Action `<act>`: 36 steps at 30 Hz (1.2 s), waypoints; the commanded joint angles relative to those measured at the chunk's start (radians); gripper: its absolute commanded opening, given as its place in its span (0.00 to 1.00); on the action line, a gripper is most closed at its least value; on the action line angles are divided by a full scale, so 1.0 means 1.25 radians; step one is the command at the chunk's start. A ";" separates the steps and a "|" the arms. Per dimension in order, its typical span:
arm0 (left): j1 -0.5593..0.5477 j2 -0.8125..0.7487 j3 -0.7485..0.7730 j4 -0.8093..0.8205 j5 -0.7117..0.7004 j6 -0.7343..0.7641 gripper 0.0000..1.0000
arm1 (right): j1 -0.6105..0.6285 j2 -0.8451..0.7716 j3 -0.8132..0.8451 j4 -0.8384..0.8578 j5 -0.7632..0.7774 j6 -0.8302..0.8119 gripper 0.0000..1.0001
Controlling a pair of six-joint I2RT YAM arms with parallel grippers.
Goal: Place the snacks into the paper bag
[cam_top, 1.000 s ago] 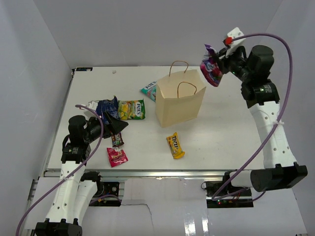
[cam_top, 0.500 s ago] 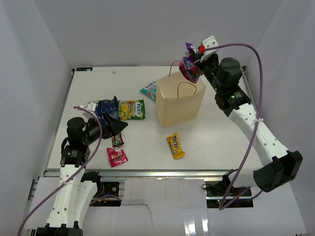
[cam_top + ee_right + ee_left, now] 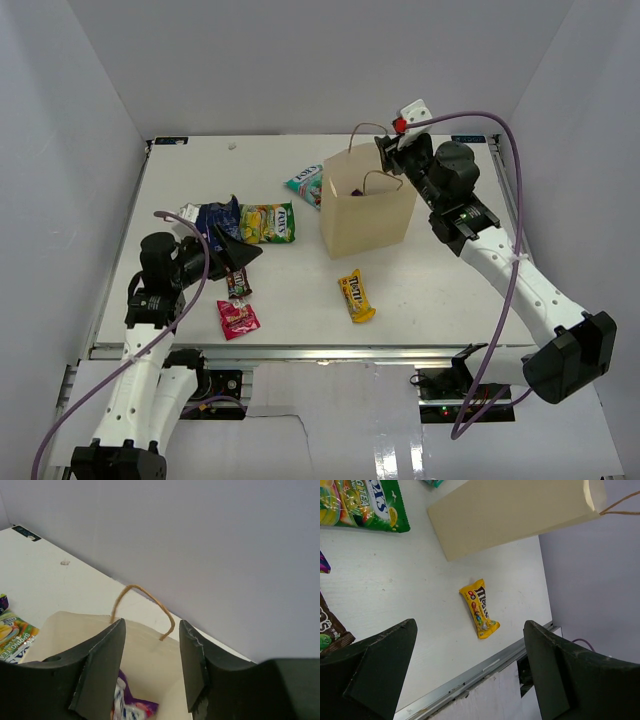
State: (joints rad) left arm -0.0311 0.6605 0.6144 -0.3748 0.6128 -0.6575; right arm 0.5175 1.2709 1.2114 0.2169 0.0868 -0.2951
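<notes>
The tan paper bag stands upright mid-table. My right gripper hangs over its mouth, open and holding nothing. In the right wrist view the purple bag lies inside the paper bag, below the gripper. My left gripper is open and empty, well above the table's left side. A yellow candy bag lies in front of the paper bag. A pink-red packet, brown bar, green-yellow pack, dark blue bag and teal packet lie to the left.
White walls close the table on the left, back and right. A metal rail runs along the near edge. The bag's two loop handles stand up at its mouth, just beyond my right fingers.
My right arm swung left and down from beside the paper bag to over its mouth. Its jaws opened and the purple bag dropped into the bag. The left arm stayed put.
</notes>
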 commanded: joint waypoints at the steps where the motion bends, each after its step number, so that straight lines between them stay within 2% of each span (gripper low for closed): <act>1: 0.002 0.024 0.014 0.037 0.025 -0.023 0.98 | 0.000 -0.025 0.000 0.063 0.003 -0.002 0.54; 5: 0.002 0.061 0.023 0.040 0.026 -0.019 0.98 | -0.005 -0.026 0.038 0.011 -0.012 -0.022 0.56; 6: 0.000 0.069 0.026 0.040 0.026 -0.018 0.98 | -0.017 -0.026 0.064 -0.042 -0.029 -0.028 0.56; 8: -0.006 0.102 0.034 0.037 0.024 -0.013 0.98 | -0.036 -0.030 0.095 -0.120 -0.127 -0.056 0.56; 10: -0.028 0.126 0.037 0.032 -0.003 -0.018 0.98 | -0.069 -0.032 0.140 -0.272 -0.232 -0.094 0.57; 12: -0.060 0.167 0.042 0.026 -0.036 -0.027 0.98 | -0.117 -0.040 0.157 -0.360 -0.301 -0.116 0.63; 13: -0.110 0.184 0.046 0.023 -0.056 -0.032 0.98 | -0.139 -0.048 0.167 -0.438 -0.377 -0.127 0.73; 16: -0.255 0.262 0.070 0.022 -0.181 -0.065 0.98 | -0.228 -0.066 0.153 -0.557 -0.508 -0.152 0.85; 17: -0.288 0.285 0.079 0.022 -0.241 -0.086 0.97 | -0.260 -0.070 0.144 -0.581 -0.532 -0.165 0.86; 19: -0.358 0.366 0.107 0.030 -0.274 -0.101 0.93 | -0.286 -0.082 0.113 -0.654 -0.577 -0.182 0.87; 20: -0.377 0.394 0.121 0.030 -0.300 -0.116 0.88 | -0.312 -0.088 0.099 -0.670 -0.587 -0.186 0.87; 23: -0.452 0.506 0.182 0.037 -0.334 -0.132 0.84 | -0.363 -0.116 0.025 -0.717 -0.618 -0.196 0.88; 27: -0.586 0.658 0.261 0.041 -0.375 -0.173 0.84 | -0.408 -0.149 -0.073 -0.733 -0.628 -0.200 0.88; 31: -0.662 0.765 0.332 0.043 -0.398 -0.259 0.83 | -0.474 -0.152 -0.136 -0.732 -0.638 -0.200 0.88; 36: -0.742 0.857 0.407 -0.001 -0.458 -0.322 0.82 | -0.497 -0.144 -0.177 -0.728 -0.650 -0.201 0.88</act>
State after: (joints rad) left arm -0.9234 1.7126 1.0565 -0.3386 0.1192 -0.9810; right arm -0.0933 1.1030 1.0004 -0.7002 -0.6769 -0.5343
